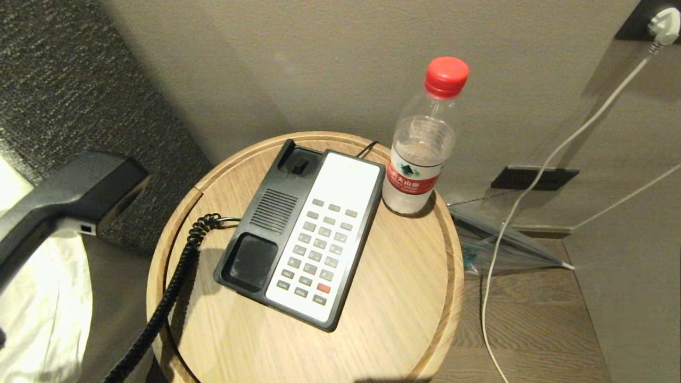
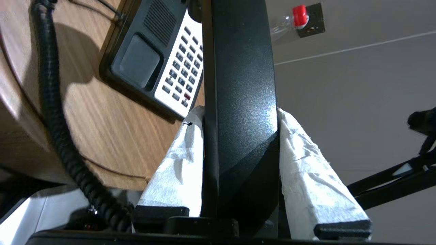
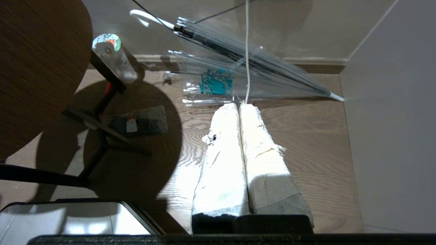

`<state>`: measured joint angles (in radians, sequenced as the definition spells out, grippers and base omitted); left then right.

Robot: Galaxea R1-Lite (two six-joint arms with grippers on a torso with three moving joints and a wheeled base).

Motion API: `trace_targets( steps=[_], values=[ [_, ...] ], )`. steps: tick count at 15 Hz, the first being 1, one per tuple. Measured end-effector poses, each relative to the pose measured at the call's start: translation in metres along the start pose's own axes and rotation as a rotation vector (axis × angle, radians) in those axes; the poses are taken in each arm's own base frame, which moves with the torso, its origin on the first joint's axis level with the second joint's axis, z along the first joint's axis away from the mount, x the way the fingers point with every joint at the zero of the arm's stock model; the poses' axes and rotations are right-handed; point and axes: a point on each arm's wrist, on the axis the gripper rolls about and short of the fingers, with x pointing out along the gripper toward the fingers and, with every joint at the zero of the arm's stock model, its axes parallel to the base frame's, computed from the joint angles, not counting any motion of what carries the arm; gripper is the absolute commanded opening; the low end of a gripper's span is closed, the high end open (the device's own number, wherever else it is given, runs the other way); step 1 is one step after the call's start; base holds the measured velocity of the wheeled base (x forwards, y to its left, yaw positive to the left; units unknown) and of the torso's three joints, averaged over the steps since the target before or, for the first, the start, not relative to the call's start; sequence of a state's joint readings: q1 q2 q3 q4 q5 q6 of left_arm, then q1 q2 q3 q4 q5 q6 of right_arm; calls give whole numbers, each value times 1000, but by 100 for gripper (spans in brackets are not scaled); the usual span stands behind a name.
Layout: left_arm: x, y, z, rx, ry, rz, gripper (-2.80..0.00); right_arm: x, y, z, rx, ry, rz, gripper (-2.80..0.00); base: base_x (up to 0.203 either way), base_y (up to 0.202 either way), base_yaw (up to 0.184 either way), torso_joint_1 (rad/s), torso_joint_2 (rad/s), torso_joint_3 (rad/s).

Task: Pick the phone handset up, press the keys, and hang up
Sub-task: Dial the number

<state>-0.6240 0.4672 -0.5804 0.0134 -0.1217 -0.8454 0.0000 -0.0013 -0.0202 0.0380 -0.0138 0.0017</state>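
The long black plastic phone handset (image 1: 69,191) is off its cradle and up in the air at the left edge of the head view, past the rim of the round wooden counter (image 1: 404,298). In the left wrist view the left tool (image 2: 240,136) is closed on the middle of the handset, with one white padded finger (image 2: 303,163) pressed on each side of it. The black curly cord (image 1: 165,298) hangs from the phone's side and runs down off the lower left of the picture.

The black-and-white phone base (image 1: 276,202) lies flat in the middle of the counter. Its two hollow beds for the handset are empty. The small grey keys (image 1: 319,250), with one red key among them, sit in rows on the white plate, in the middle of the head view. Nothing is touching them. A clear water bottle with a red cap (image 1: 423,143) stands just beside the far right corner of the base.

The right tool (image 3: 240,143) hangs low over the wooden floor, with its two white fingers closed together and nothing between them. A see-through umbrella (image 3: 245,68) lies on the floor near it.

I think the pick-up step is done and the key pressing comes next. Something must come down onto the keys with a small, soft push. The free right tool looks like the likely one for that, and it would need to miss the bottle on its way in.
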Motion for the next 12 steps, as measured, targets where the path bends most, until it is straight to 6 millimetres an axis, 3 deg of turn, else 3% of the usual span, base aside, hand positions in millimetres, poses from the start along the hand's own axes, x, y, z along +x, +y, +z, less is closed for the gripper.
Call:
trace_targets(
  steps=[12],
  values=[
    [-2, 6, -6, 8, -37, -13, -280, -1, 0, 3, 6, -5, 4, -280, 0, 0, 0, 0, 0, 0]
  ],
)
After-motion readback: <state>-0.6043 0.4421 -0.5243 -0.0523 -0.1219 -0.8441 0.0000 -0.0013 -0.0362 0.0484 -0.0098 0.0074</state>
